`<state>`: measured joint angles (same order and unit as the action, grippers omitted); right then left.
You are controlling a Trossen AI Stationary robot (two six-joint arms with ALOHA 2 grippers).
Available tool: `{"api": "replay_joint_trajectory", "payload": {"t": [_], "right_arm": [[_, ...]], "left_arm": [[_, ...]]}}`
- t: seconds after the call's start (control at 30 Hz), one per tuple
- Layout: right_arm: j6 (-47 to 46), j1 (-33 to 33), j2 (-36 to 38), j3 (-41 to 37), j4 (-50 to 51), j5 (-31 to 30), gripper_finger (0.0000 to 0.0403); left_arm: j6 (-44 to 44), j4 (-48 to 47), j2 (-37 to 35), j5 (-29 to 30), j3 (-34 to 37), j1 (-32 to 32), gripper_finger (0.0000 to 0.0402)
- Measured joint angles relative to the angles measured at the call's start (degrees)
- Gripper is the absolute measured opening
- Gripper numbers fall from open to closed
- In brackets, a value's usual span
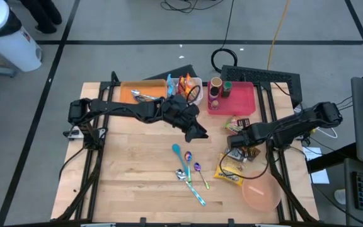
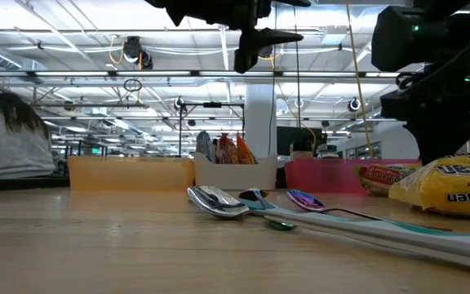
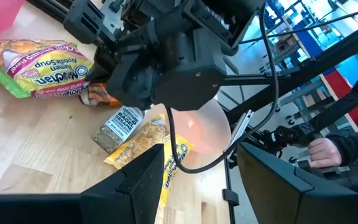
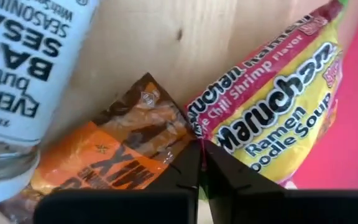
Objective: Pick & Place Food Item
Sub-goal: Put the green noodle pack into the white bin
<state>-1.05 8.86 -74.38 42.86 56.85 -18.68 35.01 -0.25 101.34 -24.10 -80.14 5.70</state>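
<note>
Right end effector (image 4: 199, 167) closed, grasp unclear.

The orange-and-brown snack packet (image 4: 114, 155) lies flat and crinkled on my worktop (image 4: 185, 43), its edge at the closed tips of my right tool (image 4: 201, 163). Just beside it lies the yellow-and-pink Maruchan shrimp ramen packet (image 4: 278, 112), and on its other side the seasoning jar (image 4: 23, 81).

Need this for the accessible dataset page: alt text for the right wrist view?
The right gripper, fingers shut, presses down where an orange-brown snack packet meets a yellow and pink Maruchan ramen packet on the wooden table. A white-labelled seasoning jar lies beside them.
</note>
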Motion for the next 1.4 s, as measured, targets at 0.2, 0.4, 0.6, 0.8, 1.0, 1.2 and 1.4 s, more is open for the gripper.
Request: {"api": "replay_joint_trajectory", "payload": {"t": [0.2,0.4,0.6,0.8,1.0,1.2,1.4], "right_arm": [[-0.44,0.06,1.92,3.54,3.00,2.49,0.0002],[-1.32,0.10,5.42,10.48,3.39,2.49,0.0001],[-1.87,0.06,7.55,19.70,3.38,3.32,0.0000],[-6.36,-2.27,7.64,26.85,-0.21,9.79,0.0000],[-13.20,-5.71,7.59,28.12,-8.50,13.16,0.0000],[-19.36,-9.82,7.59,28.12,-13.95,15.97,0.0000],[-26.98,-14.38,7.59,28.12,-23.28,15.96,0.0000]], "left_arm": [[-0.34,0.00,0.00,0.09,-0.01,0.02,0.0209],[-3.02,-0.04,0.00,0.70,-0.02,0.02,0.0209],[-4.64,-0.01,0.00,3.64,-0.02,0.02,0.0209],[-1.66,3.24,-0.01,3.58,-0.02,-0.38,0.0209],[-3.86,8.08,-0.04,3.48,-0.03,-2.66,0.0209],[-2.51,7.75,-0.04,3.72,-0.04,-3.59,0.0209],[-0.51,5.65,-0.60,8.29,-0.04,-4.90,0.0209]]}}
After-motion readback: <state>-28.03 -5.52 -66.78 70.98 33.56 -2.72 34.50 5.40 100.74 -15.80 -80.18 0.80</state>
